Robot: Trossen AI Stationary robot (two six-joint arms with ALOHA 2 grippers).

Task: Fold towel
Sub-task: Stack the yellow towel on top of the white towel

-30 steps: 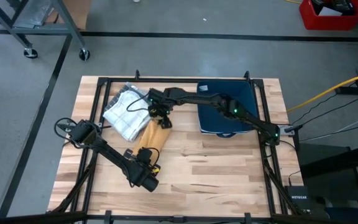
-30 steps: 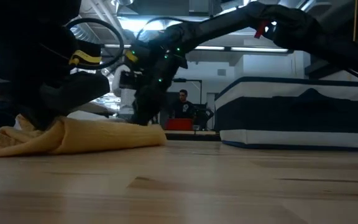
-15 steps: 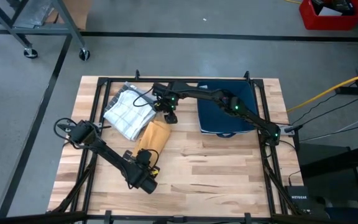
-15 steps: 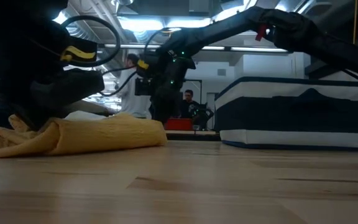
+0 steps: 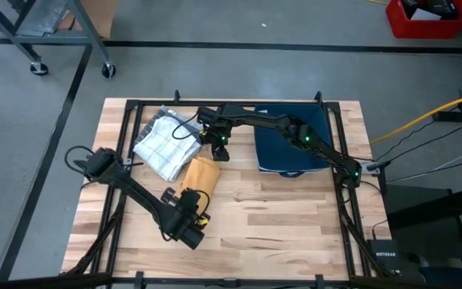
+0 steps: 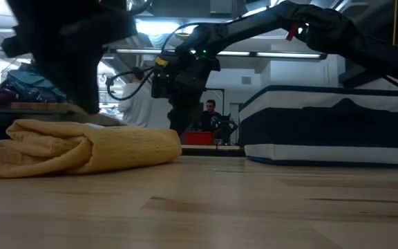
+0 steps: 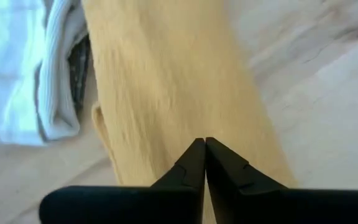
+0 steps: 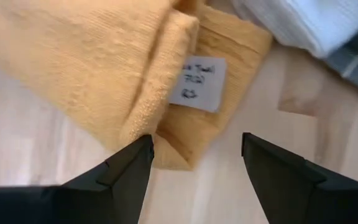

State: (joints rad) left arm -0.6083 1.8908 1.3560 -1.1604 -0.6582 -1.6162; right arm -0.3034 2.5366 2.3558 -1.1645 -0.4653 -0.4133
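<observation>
The yellow ribbed cloth towel (image 5: 196, 178) lies folded between both grippers; left gripper (image 7: 204, 163) pinched together, empty, above it; right gripper (image 8: 194, 155) spread, empty, over its labelled corner; little remains

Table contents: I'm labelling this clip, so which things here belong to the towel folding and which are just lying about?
Part of the job:
- yellow towel, folded on the table
- left gripper, shut, above it
- right gripper, open, at its far end

Lying about:
- white checked cloth
- dark blue bin

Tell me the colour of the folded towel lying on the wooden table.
Mustard yellow; the folded towel shows best in the left wrist view.
</observation>
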